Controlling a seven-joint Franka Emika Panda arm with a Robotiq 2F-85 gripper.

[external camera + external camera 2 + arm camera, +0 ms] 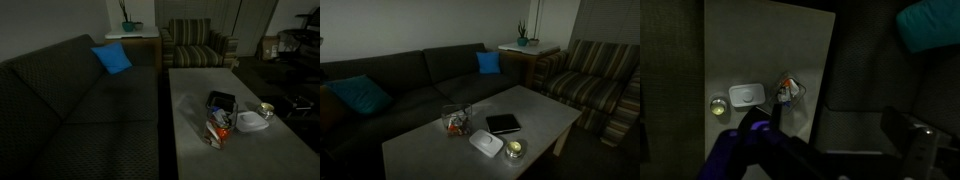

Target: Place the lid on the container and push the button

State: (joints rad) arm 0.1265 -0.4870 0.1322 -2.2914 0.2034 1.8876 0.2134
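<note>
The lid (746, 95) lies flat, well apart from the hand (825, 135).

Dark sofa (410, 80) at left, blue cushion (488, 62) upper centre, striped armchair (595, 85) right, grey tabletop (540, 110) bearing shiny round tin (514, 150), possibly a dark tablet (503, 123).

The grey table (420, 152) carries the container (455, 121), with a dark flat case (503, 123) to its right. Nearer lie the white lid (486, 143) and a small round tin (514, 150), side by side.
</note>
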